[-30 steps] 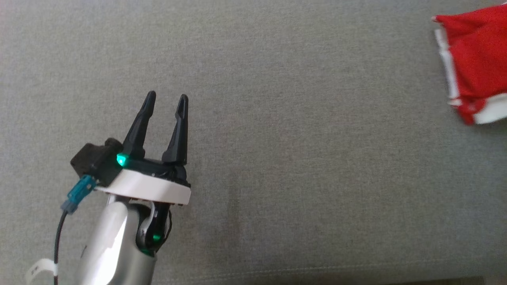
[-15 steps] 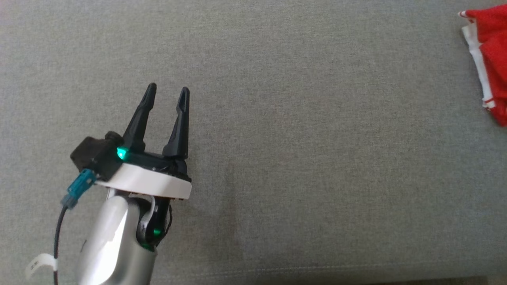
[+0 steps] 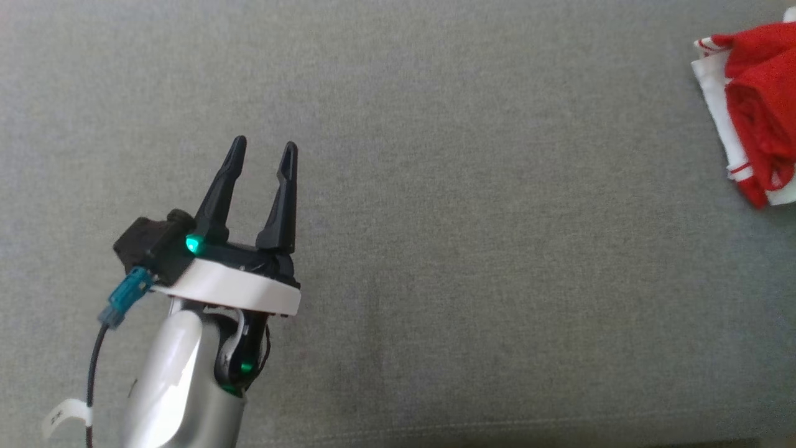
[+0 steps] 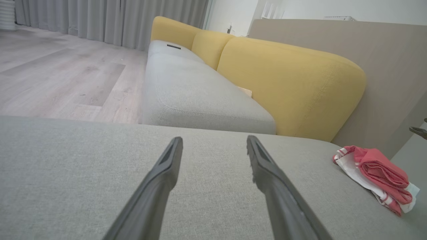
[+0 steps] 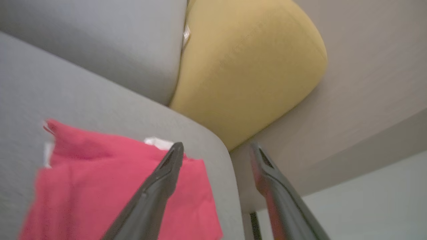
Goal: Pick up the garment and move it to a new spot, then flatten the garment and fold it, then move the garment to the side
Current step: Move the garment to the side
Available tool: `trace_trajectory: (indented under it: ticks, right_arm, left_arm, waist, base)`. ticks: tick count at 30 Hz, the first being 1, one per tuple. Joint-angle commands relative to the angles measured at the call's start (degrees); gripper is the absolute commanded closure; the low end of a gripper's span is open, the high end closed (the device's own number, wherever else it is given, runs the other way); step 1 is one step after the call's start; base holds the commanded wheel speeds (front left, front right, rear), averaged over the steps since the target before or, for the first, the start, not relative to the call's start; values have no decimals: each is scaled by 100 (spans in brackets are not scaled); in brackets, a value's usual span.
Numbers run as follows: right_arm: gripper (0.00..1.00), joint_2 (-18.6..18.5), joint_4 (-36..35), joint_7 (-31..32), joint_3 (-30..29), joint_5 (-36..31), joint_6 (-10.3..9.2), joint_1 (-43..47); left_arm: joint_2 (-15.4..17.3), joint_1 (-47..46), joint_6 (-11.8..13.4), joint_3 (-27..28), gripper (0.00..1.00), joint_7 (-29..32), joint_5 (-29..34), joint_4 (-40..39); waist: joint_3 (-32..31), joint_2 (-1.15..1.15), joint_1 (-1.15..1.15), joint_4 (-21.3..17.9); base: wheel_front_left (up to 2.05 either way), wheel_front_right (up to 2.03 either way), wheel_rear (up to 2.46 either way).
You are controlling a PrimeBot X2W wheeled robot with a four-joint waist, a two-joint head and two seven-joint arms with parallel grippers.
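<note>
A: What sits nearest the head camera?
B: The left arm's fingers [image 3: 222, 190]. They are two long dark prongs pointing up the view, spread apart with nothing between them, over bare grey cloth.
A: And the garment?
B: The red and white folded garment [image 3: 755, 106] lies well apart from those fingers, far off to the robot's right. It sits at the right edge of the head view and is partly cut off by it. From the left wrist it shows as a small bundle near the seat's far right corner, with red cloth rolled on top of a white layer.
A: The other arm?
B: The right arm's fingers [image 5: 153, 190] stand wide apart too, gripping nothing. That view is blurred. One finger crosses in front of the garment's red cloth, and the other is out past the seat's rounded edge. Whether that finger touches the cloth, I cannot tell.
A: What does it lie on?
B: A flat grey woven sofa seat [image 3: 466, 236] with a stitched seam along its near edge.
A: Beyond?
B: Another grey seat cushion [image 4: 200, 96], then rounded mustard-yellow backrests [image 4: 287, 83] with a beige panel [image 4: 383, 60] behind them. A pale wood-plank floor [image 4: 50, 76] is on that view's left, and grey curtains [image 4: 100, 16] hang at the back.
</note>
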Motion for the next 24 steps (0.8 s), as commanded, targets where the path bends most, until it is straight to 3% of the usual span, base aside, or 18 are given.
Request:
trace_trajectory:
  ticks: [1,14,18,24]
  right_arm:
    - [0,-11,-256,-55,-14,77,-5,94]
    - [0,2422,-2355,-871,-326,1801,-5,1243]
    - [0,2855,-2672,-1147,-239,2202,-5,1842]
    - [0,3163,-2637,-1725,-62,2556,-5,2606]
  left_arm:
    - [45,-72,-35,172,0,-31,-31,-185]
    - [45,367,-35,502,0,-31,-16,-408]
    - [45,530,-35,517,0,-31,-29,-452]
    - [45,800,-35,560,0,-31,-76,-492]
  waist:
    - [-139,0,0,-10]
    - [-1069,0,0,-32]
    - [-1303,0,0,-5]
    - [-1534,0,0,39]
  base:
    - [0,0,0]
    - [0,0,0]
    - [0,0,0]
    - [0,0,0]
